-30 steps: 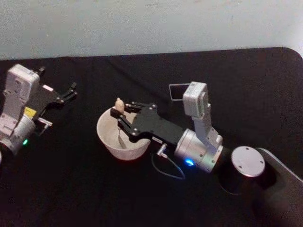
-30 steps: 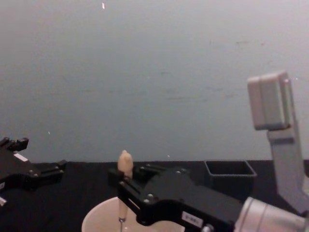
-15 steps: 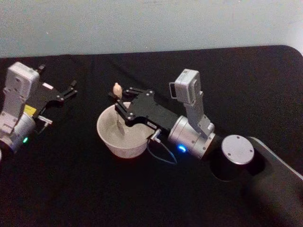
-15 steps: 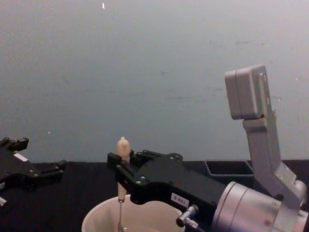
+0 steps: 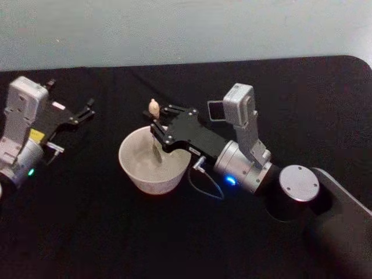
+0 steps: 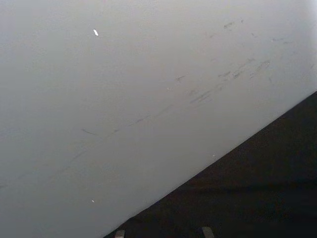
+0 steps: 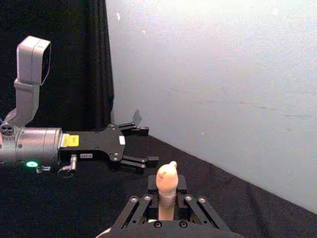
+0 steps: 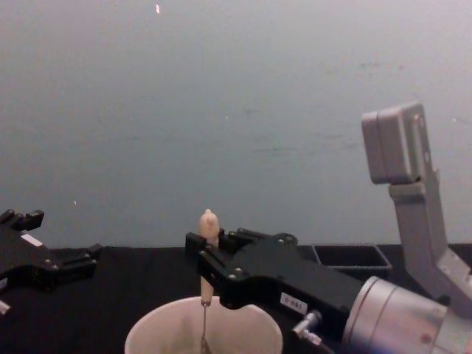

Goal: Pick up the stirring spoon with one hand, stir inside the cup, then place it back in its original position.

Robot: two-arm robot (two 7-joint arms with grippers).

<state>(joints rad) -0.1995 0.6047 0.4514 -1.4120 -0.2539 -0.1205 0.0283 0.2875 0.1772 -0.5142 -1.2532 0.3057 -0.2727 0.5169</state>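
Right end effector [image 5: 156,125] pinches the stirring spoon [image 5: 154,108] below its knob — seemingly light, stiff, apt to pivot — over the cup [image 5: 145,181]; left end effector [image 5: 89,110] idles, fingers spread.

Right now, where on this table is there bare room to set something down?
Bare table lies in front of the cup, at the far right past the box, and narrowly between the left gripper and cup. Crowded over the cup, where the right gripper holds the spoon.
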